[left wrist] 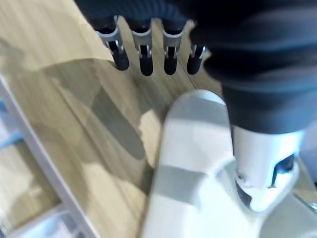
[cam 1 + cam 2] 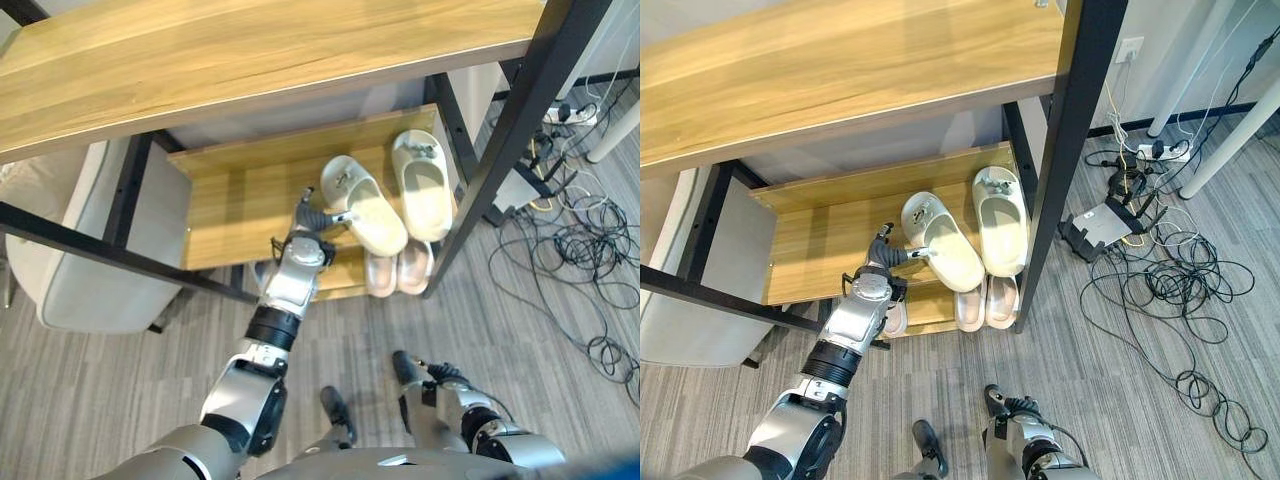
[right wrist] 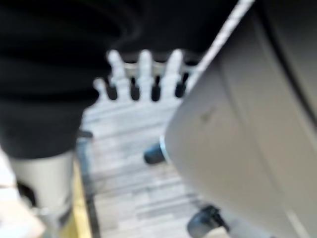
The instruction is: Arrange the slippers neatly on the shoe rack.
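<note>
Slippers sit on two levels of the shoe rack (image 2: 215, 215), most toward its right end. Nearest, low by the grey floor (image 2: 120, 380), the right hand (image 2: 412, 372) hangs at the robot's side; its wrist view shows the fingers (image 3: 143, 74) straight in a row, holding nothing. On the rack's lower shelf a pinkish pair (image 2: 397, 268) lies side by side, partly tucked under the shelf above. Over it, the left hand (image 2: 312, 222) reaches onto the middle wooden shelf and meets the left edge of the tilted cream slipper (image 2: 365, 205), which lies at an angle. In its wrist view the fingers (image 1: 143, 54) stretch out straight over the bare wood, with the thumb down against the slipper; whether it truly pinches is hard to tell, but it looks like loose contact only. Just beside, further right, the second cream slipper (image 2: 422, 182) lies straight, near the black upright post (image 2: 505, 130). A pale chair (image 2: 90, 250) stands left of the rack.
</note>
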Available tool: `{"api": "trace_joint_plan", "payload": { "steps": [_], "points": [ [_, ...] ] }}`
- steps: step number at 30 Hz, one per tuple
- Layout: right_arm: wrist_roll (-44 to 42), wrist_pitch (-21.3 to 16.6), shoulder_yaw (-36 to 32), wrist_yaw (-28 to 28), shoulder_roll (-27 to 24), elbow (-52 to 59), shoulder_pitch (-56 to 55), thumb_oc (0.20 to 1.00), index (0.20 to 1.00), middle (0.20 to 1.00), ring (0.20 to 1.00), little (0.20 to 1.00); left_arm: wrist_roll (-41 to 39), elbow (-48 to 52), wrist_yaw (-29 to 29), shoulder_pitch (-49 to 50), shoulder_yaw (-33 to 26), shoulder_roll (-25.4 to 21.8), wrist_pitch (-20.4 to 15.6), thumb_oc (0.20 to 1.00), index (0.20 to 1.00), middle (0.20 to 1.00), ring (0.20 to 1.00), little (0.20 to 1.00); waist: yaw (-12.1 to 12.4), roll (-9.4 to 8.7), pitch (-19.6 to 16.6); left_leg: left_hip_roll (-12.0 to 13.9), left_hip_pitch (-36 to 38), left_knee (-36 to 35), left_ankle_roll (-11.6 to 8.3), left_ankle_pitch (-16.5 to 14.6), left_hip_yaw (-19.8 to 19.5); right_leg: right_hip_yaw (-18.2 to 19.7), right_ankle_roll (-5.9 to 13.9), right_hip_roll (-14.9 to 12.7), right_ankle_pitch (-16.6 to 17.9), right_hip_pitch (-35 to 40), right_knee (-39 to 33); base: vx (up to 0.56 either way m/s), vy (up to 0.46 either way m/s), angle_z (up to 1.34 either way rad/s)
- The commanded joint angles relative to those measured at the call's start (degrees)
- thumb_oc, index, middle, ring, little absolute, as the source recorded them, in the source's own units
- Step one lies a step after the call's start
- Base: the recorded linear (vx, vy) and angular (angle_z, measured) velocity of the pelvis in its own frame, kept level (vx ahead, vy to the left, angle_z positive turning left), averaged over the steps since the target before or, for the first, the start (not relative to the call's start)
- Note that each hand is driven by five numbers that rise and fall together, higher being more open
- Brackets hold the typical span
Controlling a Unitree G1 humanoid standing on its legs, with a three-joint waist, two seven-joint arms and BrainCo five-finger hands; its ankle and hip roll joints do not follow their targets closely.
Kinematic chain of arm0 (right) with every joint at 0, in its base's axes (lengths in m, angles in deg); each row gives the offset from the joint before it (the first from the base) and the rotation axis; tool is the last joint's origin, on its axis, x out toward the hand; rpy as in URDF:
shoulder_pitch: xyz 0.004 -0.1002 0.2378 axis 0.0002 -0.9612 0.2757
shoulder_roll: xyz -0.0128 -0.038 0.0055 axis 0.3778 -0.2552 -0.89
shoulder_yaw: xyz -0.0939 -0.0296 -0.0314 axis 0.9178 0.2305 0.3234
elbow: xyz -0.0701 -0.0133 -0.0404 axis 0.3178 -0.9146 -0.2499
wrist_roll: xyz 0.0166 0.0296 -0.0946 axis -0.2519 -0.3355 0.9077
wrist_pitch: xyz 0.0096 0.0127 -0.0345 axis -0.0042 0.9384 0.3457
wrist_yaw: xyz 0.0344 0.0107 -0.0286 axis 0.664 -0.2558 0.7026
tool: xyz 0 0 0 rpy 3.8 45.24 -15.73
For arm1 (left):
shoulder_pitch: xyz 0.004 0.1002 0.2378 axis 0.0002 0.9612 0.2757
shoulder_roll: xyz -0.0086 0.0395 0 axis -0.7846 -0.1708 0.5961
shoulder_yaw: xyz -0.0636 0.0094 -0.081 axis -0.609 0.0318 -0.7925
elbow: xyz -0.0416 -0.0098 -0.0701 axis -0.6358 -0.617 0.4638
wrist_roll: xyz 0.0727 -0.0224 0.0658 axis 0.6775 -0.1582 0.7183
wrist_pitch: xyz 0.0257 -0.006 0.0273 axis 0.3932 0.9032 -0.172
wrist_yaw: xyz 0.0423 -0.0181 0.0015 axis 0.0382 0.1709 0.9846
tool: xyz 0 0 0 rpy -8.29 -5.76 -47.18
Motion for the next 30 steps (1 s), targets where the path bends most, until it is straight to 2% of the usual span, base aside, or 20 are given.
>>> {"api": "trace_joint_plan", "payload": {
  "steps": [1, 11, 12, 30],
  "points": [
    [-1.27, -0.59, 0.0, -0.21, 2.24, -1.95, 0.55, 1.0, 1.0, 1.0, 1.0, 1.0, -1.41, -4.73, 2.56, -6.09, -1.61, 0.35, -4.95, 1.0, 1.0, 1.0, 1.0, 1.0, -0.32, 0.22, 0.74, 0.02, 4.03, 0.23, -1.51, -2.98, -1.52, 1.77, 1.24, 0.27, 7.3, 3.3, -8.21, 0.0, 0.0, 0.0],
    [-0.38, -1.32, 0.22, 0.21, 1.82, -3.12, 1.15, 1.0, 1.0, 1.0, 1.0, 1.0, -3.28, -10.83, 5.61, -11.47, -0.49, 3.81, -7.88, 1.0, 1.0, 1.0, 1.0, 1.0, -1.2, 0.36, 0.71, 0.01, 3.63, 0.23, -1.56, -3.24, -0.91, 2.34, 1.03, 0.44, 7.58, 2.31, -8.0, 0.0, 0.0, 0.0],
    [0.03, -1.43, 0.39, 0.54, 1.73, -3.49, 1.3, 1.0, 1.0, 1.0, 1.0, 1.0, -4.05, -14.22, 7.43, -13.15, -0.73, 4.74, -9.07, 1.0, 1.0, 1.0, 1.0, 1.0, -1.63, 0.31, 0.75, 0.0, 3.52, 0.23, -1.55, -3.33, -0.69, 2.59, 1.02, 0.55, 7.71, 1.93, -7.87, 0.0, 0.0, 0.0],
    [1.4, -2.85, 0.38, 1.9, 1.13, -7.16, 2.37, 1.0, 1.0, 1.0, 1.0, 1.0, -6.29, -27.06, 13.67, -20.31, -1.78, 7.18, -15.91, 1.0, 1.0, 1.0, 1.0, 1.0, -3.24, 0.32, 0.19, 0.24, 2.54, 0.23, -1.67, -3.62, 0.09, 3.5, 0.78, 0.94, 8.35, 0.02, -7.7, 0.01, -0.002, -0.03]
  ]
}}
